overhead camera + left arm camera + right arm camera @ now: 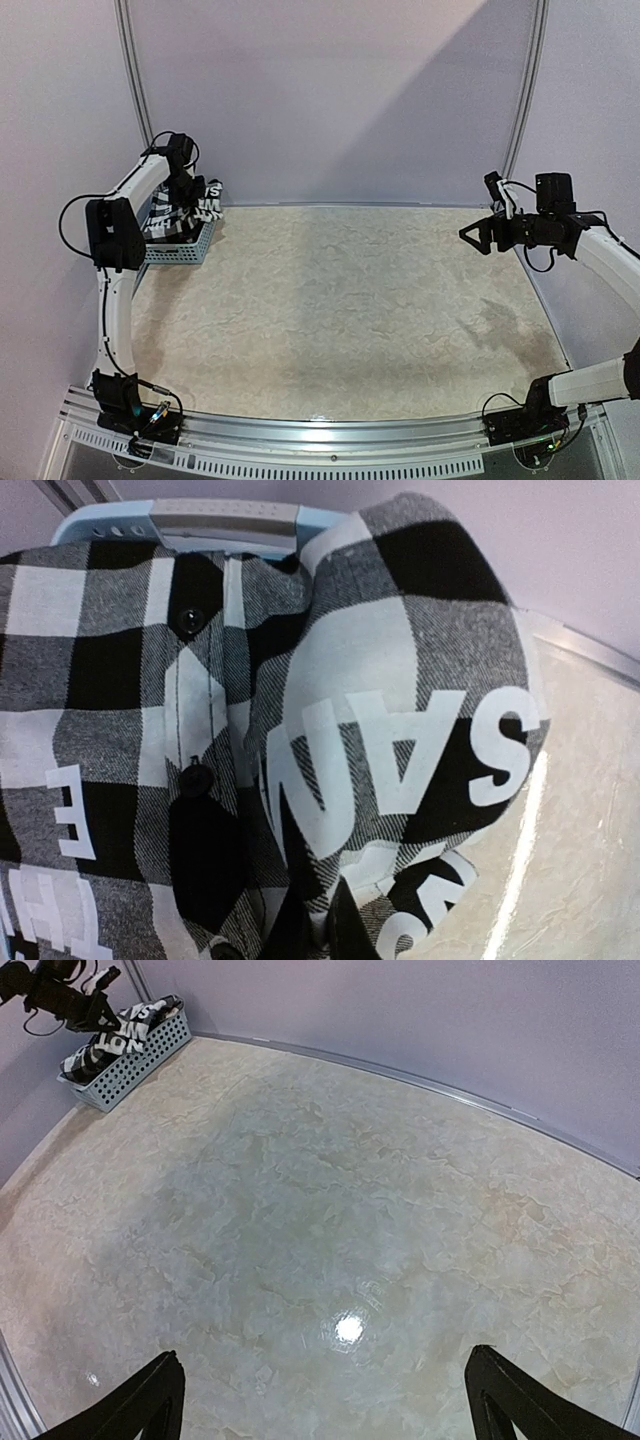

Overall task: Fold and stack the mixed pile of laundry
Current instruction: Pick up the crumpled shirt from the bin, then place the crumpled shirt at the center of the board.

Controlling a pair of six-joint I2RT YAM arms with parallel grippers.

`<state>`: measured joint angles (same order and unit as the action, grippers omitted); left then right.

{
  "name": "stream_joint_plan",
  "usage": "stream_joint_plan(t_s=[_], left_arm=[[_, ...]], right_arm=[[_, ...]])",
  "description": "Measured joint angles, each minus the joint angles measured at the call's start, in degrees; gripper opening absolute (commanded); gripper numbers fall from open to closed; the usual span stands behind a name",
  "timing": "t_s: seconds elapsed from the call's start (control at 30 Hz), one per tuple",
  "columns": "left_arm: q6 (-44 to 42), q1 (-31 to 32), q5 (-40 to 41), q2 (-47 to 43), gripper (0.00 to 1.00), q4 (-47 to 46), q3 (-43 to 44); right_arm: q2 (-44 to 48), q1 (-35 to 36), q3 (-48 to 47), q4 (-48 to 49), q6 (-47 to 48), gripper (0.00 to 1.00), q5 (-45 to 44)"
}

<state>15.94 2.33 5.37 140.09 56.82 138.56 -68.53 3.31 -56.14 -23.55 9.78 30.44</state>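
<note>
**Item 1. Checked shirt** (pixel 208 197): black and white, with large white lettering and dark buttons. It is crumpled and unfolded, heaped in the basket and spilling over the rim. My left wrist view is filled with it. Anything else of the pile beneath it is hidden.

**Item 2. Basket** (pixel 185 252): light blue plastic lattice. It stands at the far left corner of the surface, close to the back wall.

**Item 3. Left jaws:** down in the heap and closed. The fingers themselves are hidden from above, but their dark tips show at the bottom of my own wrist view. They are pinched on a fold of the checked shirt.

**Item 4. Surface** (pixel 350 300): pale and marbled, spreading from the basket across to my right side.

**Item 5. Right jaws:** spread wide and holding nothing. They hang above the far right part of the surface, well apart from the basket, with both fingertips (pixel 165 1395) dark at the bottom of that wrist view.

**Step in hand:** picking the first garment out of the basket. No folding has begun and nothing is stacked.

**Next move calls for:**
- a lift high enough to clear the basket rim without dragging the basket along;
- a carry to the open middle of the surface;
- the right jaws coming in to take a second edge, so the shirt can be spread flat.
</note>
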Motion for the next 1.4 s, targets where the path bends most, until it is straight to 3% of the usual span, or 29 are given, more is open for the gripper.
stream_joint_plan(t_s=[0.23,0.37,0.57,0.8,1.07,1.1,1.17,1.2,1.33,1.4], left_arm=[[-0.31,0.2,-1.46,-10.49,0.0,-1.25,0.66],[-1.79,2.45,-4.37,-18.93,0.0,-4.52,5.64],[-3.98,14.97,-9.99,-31.63,0.0,-12.96,10.16],[-1.88,26.95,-19.89,-36.61,0.0,-18.47,11.76],[4.17,37.66,-25.24,-38.1,0.0,-18.36,-5.64],[5.27,37.62,-24.81,-36.94,0.03,-18.05,-6.71],[8.17,36.81,-23.8,-32.35,0.31,-17.46,-6.64],[9.77,36.11,-23.28,-28.87,0.39,-17.09,-5.77],[14.75,31.63,-19.34,-18.32,0.58,-15.87,-6.6],[14.19,28.33,-14.75,-16.83,0.6,-14.34,-10.97]], right_arm=[[0.13,-0.02,0.35,0.0,-0.02,0.99,0.37],[0.2,-0.07,0.35,0.04,-0.04,0.99,0.81],[0.46,-0.07,0.35,0.07,-0.13,0.99,1.51],[2.38,-0.24,-0.66,-0.94,-0.35,0.99,1.73],[5.77,-0.68,-8.31,-5.68,0.81,0.99,3.21],[6.14,-0.7,-8.94,-6.03,0.85,0.99,3.54],[6.43,-0.7,-9.75,-6.27,0.83,0.97,4.5],[6.36,-0.7,-9.99,-6.43,0.81,0.96,4.79],[4.35,-0.7,-11.02,-8.39,0.96,0.91,4.55],[2.93,-0.37,-11.21,-10.03,1.97,0.9,3.89]])
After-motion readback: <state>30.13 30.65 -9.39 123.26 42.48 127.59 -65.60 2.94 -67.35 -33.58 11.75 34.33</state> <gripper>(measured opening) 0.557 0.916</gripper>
